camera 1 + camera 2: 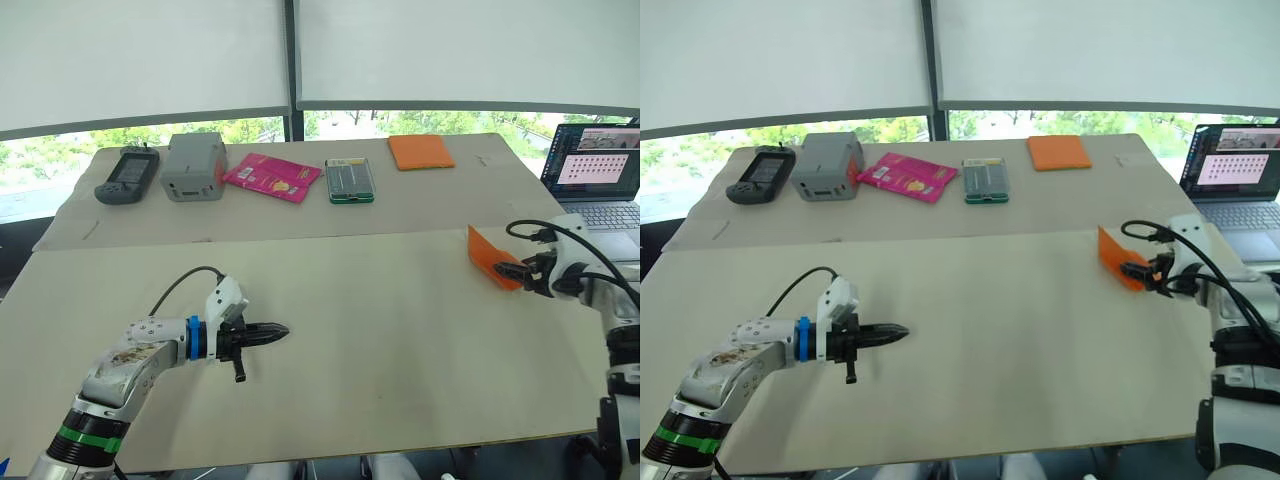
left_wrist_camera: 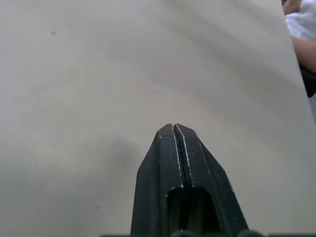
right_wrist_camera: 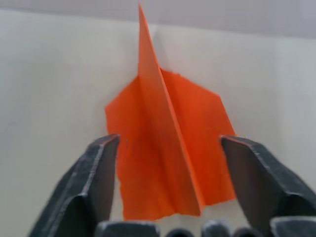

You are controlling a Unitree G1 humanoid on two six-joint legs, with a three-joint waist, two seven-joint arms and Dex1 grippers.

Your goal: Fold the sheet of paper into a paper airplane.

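The right jaws (image 3: 168, 143) stand wide apart, one finger (image 3: 101, 168) on each side of the paper airplane (image 3: 168, 163), neither pressing it. The airplane is a folded orange wedge with a raised middle ridge and a wing spread to either side, its point aimed away from the jaws. In the head views it sits at the right side of the near counter (image 1: 380, 340), just short of the seam where the far counter board begins, with the right jaws (image 1: 522, 272) at its near right end.

The left jaws (image 1: 275, 331) are pressed together, finger against finger with nothing between them, held low over bare counter at the near left, well apart from the airplane.

Along the far board lie, from left to right, a dark handheld device (image 1: 127, 175), a grey box (image 1: 194, 166), a pink packet (image 1: 271, 176), a green-edged case (image 1: 349, 180) and an orange pad (image 1: 420, 151). An open laptop (image 1: 592, 170) stands past the counter's right edge.
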